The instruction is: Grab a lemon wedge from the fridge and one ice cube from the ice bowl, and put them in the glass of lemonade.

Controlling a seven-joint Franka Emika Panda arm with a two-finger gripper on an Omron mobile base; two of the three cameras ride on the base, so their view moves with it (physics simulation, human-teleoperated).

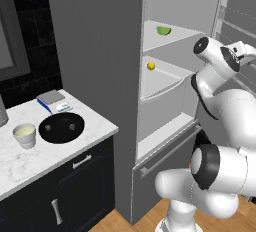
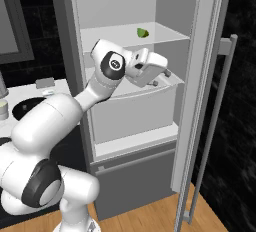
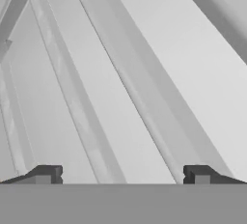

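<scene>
Lemon wedge (image 1: 163, 30) sits on the fridge (image 1: 100, 51) top shelf, toward the back, rind down so it rests stable. Nothing touching it. Small yellow ball (image 1: 150, 66) is one shelf below, near the shelf's left edge; decoy, ignore.

Fridge door (image 2: 200, 86) is swung wide, so the interior is reachable from the front.

Gripper (image 2: 162, 76) hangs at the level of the second shelf, below the wedge and apart from it, pointing toward the door side, not at the shelf. Hand view shows both finger tips (image 3: 48, 174) spread to the frame edges with only door-liner ribs between them: jaws fully open, empty. My read: it's mid-reorient and must rise and turn inward before approaching the wedge.

Counter side: ice bowl (image 1: 61, 127) sits near the counter's front-right edge, two dark lumps in it, presumably ice. Glass of lemonade (image 1: 24, 135) is just beside the bowl on its left, close to the front edge. Small scale-like box (image 1: 53, 101) behind the bowl, near the back right corner. Bowl and glass adjacent keeps the later ice transfer short.

Risk: the wedge is small and curved; it could roll off the pads if pinched off-centre.
</scene>
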